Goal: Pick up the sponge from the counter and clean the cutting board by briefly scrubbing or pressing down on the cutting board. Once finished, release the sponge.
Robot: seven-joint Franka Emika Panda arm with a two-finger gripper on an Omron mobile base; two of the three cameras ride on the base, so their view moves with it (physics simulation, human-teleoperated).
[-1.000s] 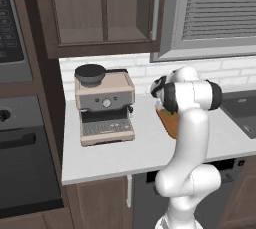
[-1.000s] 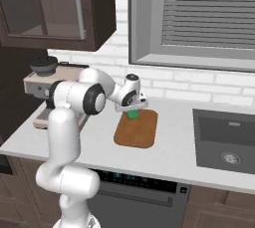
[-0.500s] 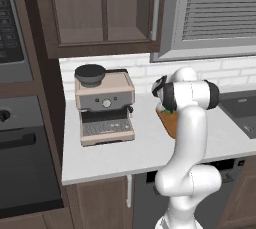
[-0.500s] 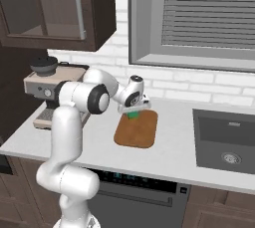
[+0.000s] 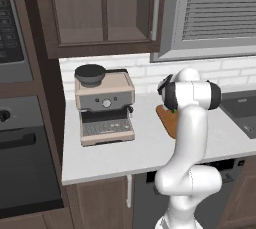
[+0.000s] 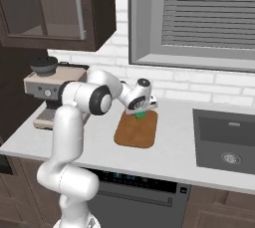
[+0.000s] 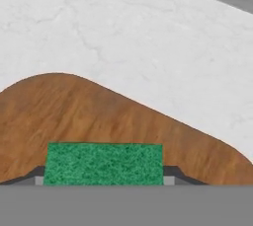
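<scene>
At the left stands a beige and black espresso machine (image 6: 50, 92) on the light grey stone counter (image 6: 169, 152). Right of it lies the brown wooden cutting board (image 6: 136, 129) with rounded corners, and at its far end the small green sponge (image 6: 140, 115) sits clamped in the end effector (image 6: 141, 114) (fingers closed against its sides). Judged risk: pressing off-centre near that edge could slide the board, or twist the sponge loose. The white arm reaches forward, elbow bent, hand tilted downward.

The counter (image 6: 169, 147) (pale stone) carries the cutting board (image 6: 134, 132) and a coffee machine (image 5: 104, 105).
</scene>
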